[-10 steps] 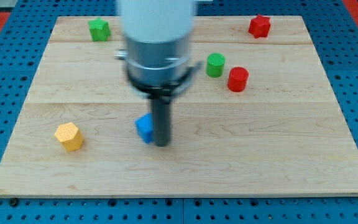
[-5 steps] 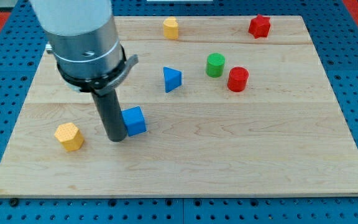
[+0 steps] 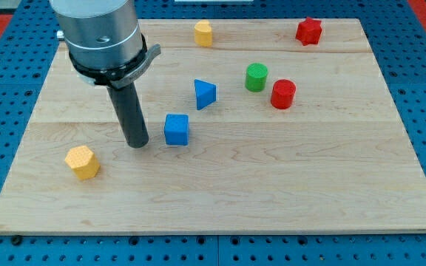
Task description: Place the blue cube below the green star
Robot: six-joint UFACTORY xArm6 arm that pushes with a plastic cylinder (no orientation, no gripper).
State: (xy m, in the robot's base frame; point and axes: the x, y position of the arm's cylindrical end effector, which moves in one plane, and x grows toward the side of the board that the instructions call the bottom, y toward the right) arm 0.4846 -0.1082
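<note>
The blue cube [image 3: 176, 129] lies on the wooden board [image 3: 272, 177], left of the middle. My tip [image 3: 137, 144] rests on the board just to the view's left of the cube, with a small gap between them. The green star is hidden behind the arm's body [image 3: 98, 33] at the view's top left.
A blue triangular block [image 3: 205, 94] lies up and right of the cube. A green cylinder [image 3: 256, 77] and a red cylinder [image 3: 282, 94] sit right of the middle. A yellow block [image 3: 82, 162] lies at lower left, another yellow block [image 3: 203, 33] at the top, and a red star [image 3: 309, 31] at top right.
The arm swung from the cube's right side to its left. The blue cube has shifted right and up the view. The green star is now hidden by the arm.
</note>
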